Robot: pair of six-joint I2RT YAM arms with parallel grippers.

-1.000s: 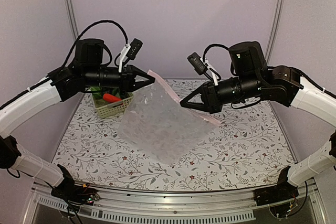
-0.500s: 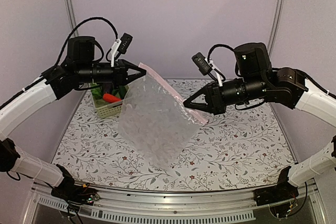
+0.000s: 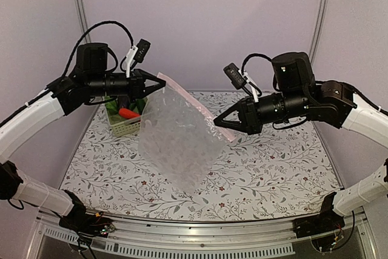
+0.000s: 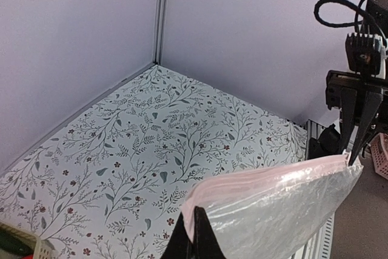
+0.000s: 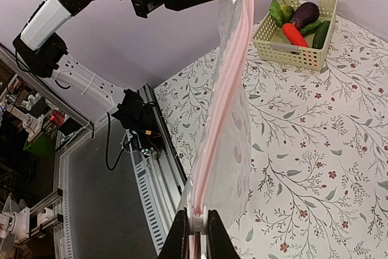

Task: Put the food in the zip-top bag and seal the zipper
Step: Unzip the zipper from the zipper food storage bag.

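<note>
The clear zip-top bag (image 3: 176,141) hangs in the air between both grippers, its lower corner near the table. Its pink zipper (image 3: 193,106) runs along the top edge and also shows in the right wrist view (image 5: 225,83). My left gripper (image 3: 160,83) is shut on the bag's left top corner (image 4: 200,210). My right gripper (image 3: 218,123) is shut on the zipper at its white slider (image 5: 197,219), at the right end. The food lies in the pale green basket (image 5: 291,53): purple eggplant (image 5: 304,13), red-orange carrot (image 5: 293,33), green cucumber (image 5: 320,34) and green pieces (image 5: 279,11).
The basket (image 3: 124,127) stands at the back left of the floral table cover (image 3: 273,168), behind the left arm. Purple walls close the back and sides. The metal rail (image 3: 200,235) runs along the near table edge.
The left gripper has risen and drawn back to the left with its corner. The right gripper shifted slightly right. The bag now hangs steeper and narrower between them.
</note>
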